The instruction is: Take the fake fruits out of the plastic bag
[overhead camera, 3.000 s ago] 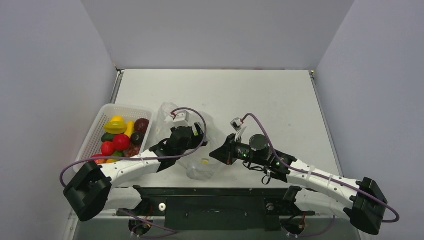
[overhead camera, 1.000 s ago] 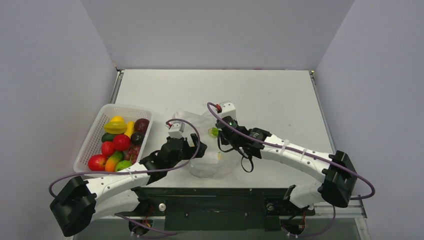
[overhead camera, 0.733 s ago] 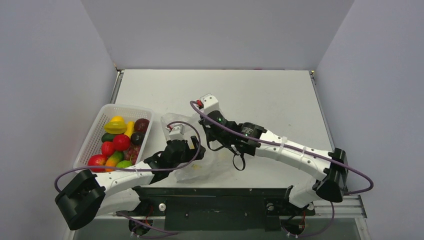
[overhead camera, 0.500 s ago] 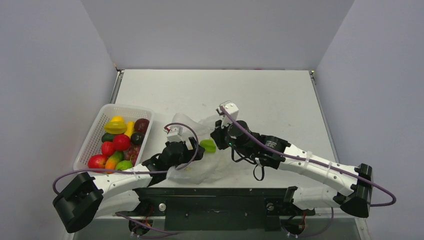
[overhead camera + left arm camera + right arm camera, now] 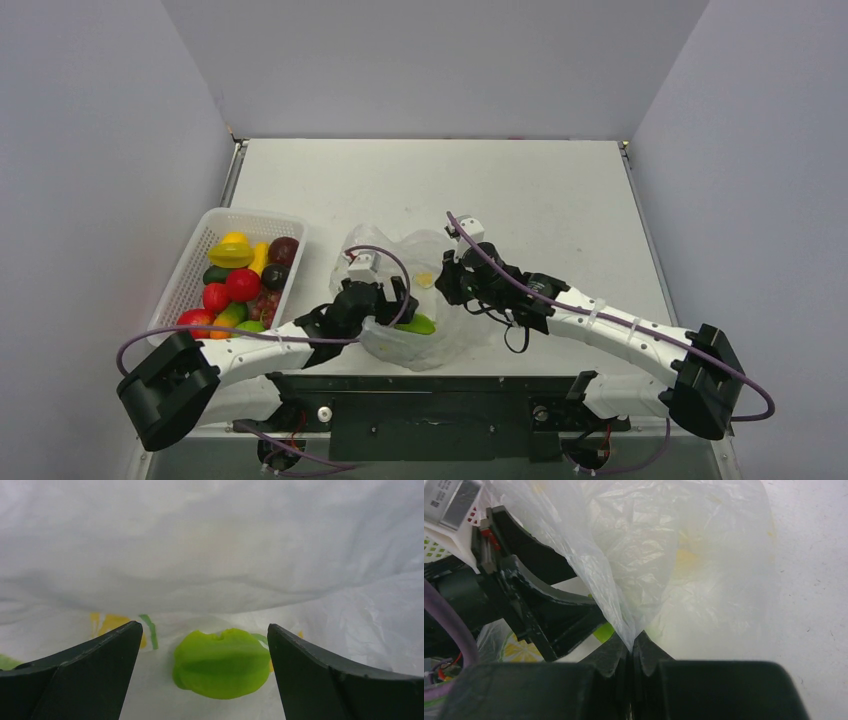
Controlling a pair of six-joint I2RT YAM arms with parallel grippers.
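Observation:
The clear plastic bag (image 5: 420,300) printed with lime slices lies crumpled at the table's near edge. One bright green fake fruit (image 5: 418,324) lies inside it, also seen in the left wrist view (image 5: 221,663). My left gripper (image 5: 205,645) is open inside the bag's mouth, its fingers either side of the green fruit and apart from it. My right gripper (image 5: 631,649) is shut on a fold of the bag film (image 5: 624,580) and holds it up, at the bag's right side (image 5: 448,283).
A white lattice basket (image 5: 180,290) stands at the left with several fake fruits in it, red (image 5: 241,284), yellow (image 5: 231,250), green and dark maroon. The left arm's fingers (image 5: 549,615) show beside the film in the right wrist view.
The right gripper has swung about above the bag and now pinches its right side. The green fruit has dropped lower in the bag. The left gripper has moved lower, into the bag's mouth.

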